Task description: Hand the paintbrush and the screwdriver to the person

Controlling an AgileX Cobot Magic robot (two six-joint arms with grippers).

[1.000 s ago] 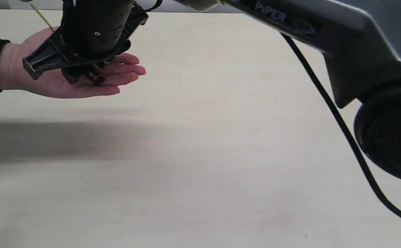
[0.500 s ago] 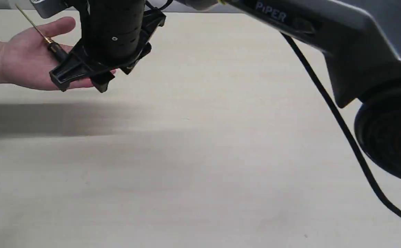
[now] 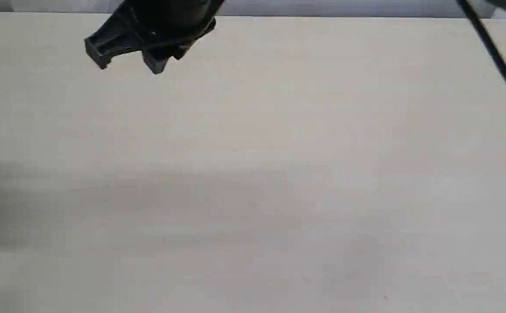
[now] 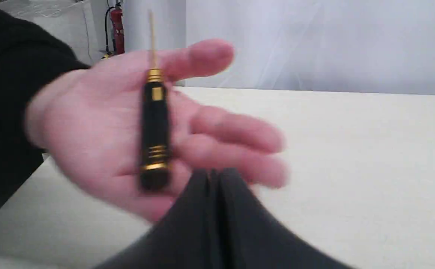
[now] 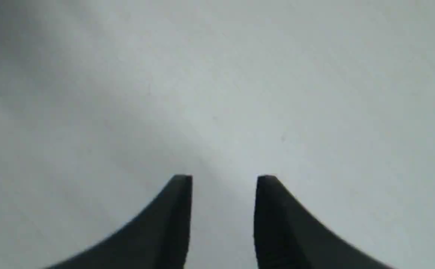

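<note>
Gone from the exterior view since a second ago: the person's hand point(image 4: 101, 134) and the big grey arm, with only a black cable point(image 3: 496, 61) left; the right gripper has lifted up and away. The left gripper's jaws are pressed together and hold nothing. Screwdriver point(image 4: 154, 127) lies along the open palm, just beyond the gripper tips, shaft pointing away from them, no contact. Right gripper point(image 5: 225, 179): jaws apart, empty, hanging over bare counter point(image 3: 253, 195). Paintbrush not seen anywhere. Screwdriver handover looks done. Best move now, I'd judge, is a straight retreat from the palm with no sideways sweep, since the hand is blurred and probably moving. Counter pale, matt, faint wood grain, soft shadows. Beyond the left gripper: white drape point(image 4: 314, 45), red fire extinguisher point(image 4: 117, 30).
</note>
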